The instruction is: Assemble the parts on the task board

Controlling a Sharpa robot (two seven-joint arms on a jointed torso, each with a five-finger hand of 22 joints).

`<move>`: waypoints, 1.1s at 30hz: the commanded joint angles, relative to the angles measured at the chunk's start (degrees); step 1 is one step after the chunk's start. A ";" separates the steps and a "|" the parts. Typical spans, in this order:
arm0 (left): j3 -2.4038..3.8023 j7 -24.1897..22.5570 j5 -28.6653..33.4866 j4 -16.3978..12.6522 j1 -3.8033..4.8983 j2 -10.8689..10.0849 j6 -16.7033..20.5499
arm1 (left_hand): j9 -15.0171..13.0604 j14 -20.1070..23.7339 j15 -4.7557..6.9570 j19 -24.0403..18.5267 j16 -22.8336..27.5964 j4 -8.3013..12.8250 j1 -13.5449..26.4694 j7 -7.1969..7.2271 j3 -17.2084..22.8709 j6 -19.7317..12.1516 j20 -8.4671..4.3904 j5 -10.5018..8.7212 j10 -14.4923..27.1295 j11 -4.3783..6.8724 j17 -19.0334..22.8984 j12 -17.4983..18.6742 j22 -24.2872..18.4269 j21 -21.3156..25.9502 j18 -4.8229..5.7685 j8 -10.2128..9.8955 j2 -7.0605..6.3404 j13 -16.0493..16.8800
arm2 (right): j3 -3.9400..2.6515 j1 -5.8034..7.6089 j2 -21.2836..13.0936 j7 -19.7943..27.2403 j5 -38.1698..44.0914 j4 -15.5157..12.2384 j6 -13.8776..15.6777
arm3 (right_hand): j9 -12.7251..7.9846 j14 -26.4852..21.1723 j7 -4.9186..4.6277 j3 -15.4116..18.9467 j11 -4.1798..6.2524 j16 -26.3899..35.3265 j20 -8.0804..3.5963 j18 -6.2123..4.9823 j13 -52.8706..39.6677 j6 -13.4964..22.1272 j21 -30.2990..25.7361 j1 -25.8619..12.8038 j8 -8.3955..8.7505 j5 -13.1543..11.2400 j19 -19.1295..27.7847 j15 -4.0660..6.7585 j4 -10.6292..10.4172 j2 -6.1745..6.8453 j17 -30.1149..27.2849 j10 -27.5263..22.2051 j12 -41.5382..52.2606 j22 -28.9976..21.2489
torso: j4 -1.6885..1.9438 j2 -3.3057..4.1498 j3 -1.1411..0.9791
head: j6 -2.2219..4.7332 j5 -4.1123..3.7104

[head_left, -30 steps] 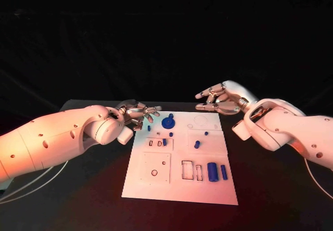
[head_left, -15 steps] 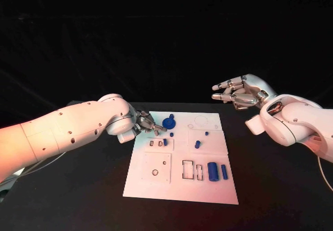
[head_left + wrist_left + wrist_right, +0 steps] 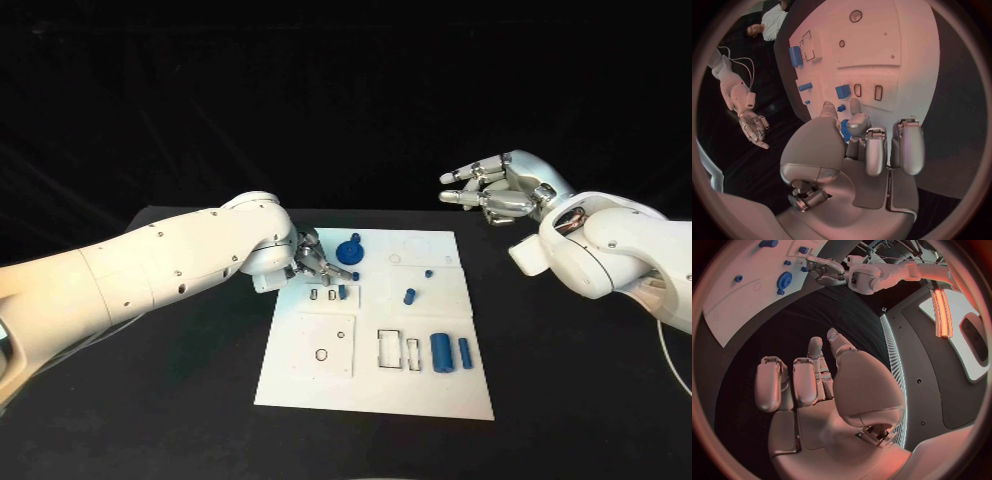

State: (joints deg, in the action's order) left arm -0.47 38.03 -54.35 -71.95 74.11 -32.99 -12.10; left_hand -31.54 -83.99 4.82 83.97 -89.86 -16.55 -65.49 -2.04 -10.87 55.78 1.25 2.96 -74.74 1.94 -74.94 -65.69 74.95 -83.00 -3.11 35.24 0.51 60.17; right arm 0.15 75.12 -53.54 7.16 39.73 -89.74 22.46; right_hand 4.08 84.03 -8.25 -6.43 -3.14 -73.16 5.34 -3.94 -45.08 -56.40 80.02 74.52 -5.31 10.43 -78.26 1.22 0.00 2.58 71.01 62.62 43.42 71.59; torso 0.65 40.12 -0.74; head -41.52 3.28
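Parts (image 3: 441, 354) on task board (image 3: 375, 390)

Head view: the surroundings are dark, with a black backdrop and black table (image 3: 173, 400). The white task board (image 3: 378, 385) and both white arms are brightly and evenly lit from above, without glare. Wrist views: strong fisheye distortion bends the board edges inside a dark circular frame. A glowing strip (image 3: 942, 305) shows bright in the right wrist view. Near palms appear slightly soft.
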 commanded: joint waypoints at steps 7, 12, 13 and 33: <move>-0.03 0.92 -1.85 1.03 0.06 1.62 -3.12 | -0.45 -6.01 0.57 2.13 -0.14 -0.12 0.80 0.09 -0.70 -0.39 -0.40 -0.28 -0.33 0.02 -15.06 -0.40 3.94 -0.40 0.75 0.39 0.11 0.37 | 0.01 0.01 0.60 -0.60 0.47 0.35 -1.51 | 0.01 1.89 -0.08 0.29 -0.10 0.37 -0.21 -0.33 0.13 -0.15 -0.04 -0.04 -0.14 0.28 -0.10 -0.11 0.17 -0.35 -0.13 0.23 -0.17 -0.16 | 0.14 -0.06 -0.01 | -0.56 -0.11; -0.04 0.95 -1.87 1.31 0.06 1.99 -3.65 | -0.69 -6.01 0.60 2.14 -0.14 -0.10 0.83 0.12 -0.87 -0.46 -0.44 -0.27 -0.37 0.05 -15.06 -0.52 4.01 -0.44 0.76 0.53 0.28 0.51 | 0.04 0.01 0.86 -0.72 0.55 0.58 -1.73 | 0.00 1.86 -0.09 0.35 -0.11 0.49 -0.21 -0.36 0.20 -0.12 -0.11 -0.11 -0.12 0.31 -0.03 -0.12 0.12 -0.36 -0.24 0.20 -0.22 -0.28 | 0.20 -0.08 -0.03 | -0.60 -0.16; -0.04 0.98 -1.87 1.39 0.06 2.07 -3.82 | -0.75 -6.01 0.60 2.14 -0.14 -0.07 0.78 0.13 -0.90 -0.48 -0.44 -0.27 -0.38 0.06 -15.06 -0.55 4.02 -0.45 0.76 0.56 0.34 0.55 | 0.05 0.01 0.90 -0.74 0.56 0.61 -1.76 | 0.00 1.86 -0.09 0.35 -0.11 0.49 -0.21 -0.36 0.20 -0.12 -0.11 -0.11 -0.12 0.31 -0.03 -0.12 0.12 -0.36 -0.24 0.20 -0.22 -0.28 | 0.20 -0.08 -0.02 | -0.61 -0.15; -0.14 1.14 -1.87 3.02 0.04 3.82 -6.59 | -1.89 -6.01 0.56 2.08 -0.14 0.41 -1.47 0.09 -0.68 -1.13 -0.43 -0.13 -0.19 0.02 -15.06 -0.61 4.17 -0.54 0.77 0.94 1.88 0.71 | 0.07 0.00 1.33 -0.96 0.97 0.65 -2.18 | 0.00 1.85 -0.09 0.39 -0.12 0.55 -0.21 -0.37 0.27 -0.10 -0.15 -0.15 -0.12 0.35 0.01 -0.13 0.09 -0.38 -0.30 0.18 -0.26 -0.36 | 0.17 -0.04 -0.04 | -1.04 -0.30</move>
State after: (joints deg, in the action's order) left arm -0.62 39.03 -56.00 -69.01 74.10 -29.37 -16.92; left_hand -33.38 -83.98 5.22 83.96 -89.86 -16.42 -66.78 -2.03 -11.68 54.95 1.25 2.96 -74.74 1.94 -74.91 -66.13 74.93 -83.21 -3.12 35.85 2.26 60.82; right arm 0.23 75.13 -52.29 6.31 39.95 -89.04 21.21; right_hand 4.07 84.03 -8.24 -6.43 -3.15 -72.82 5.34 -3.94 -44.86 -56.39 80.02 74.52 -5.31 10.43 -78.27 1.22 0.00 2.58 70.76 62.63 43.41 71.27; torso 0.76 40.07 -0.81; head -42.53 3.04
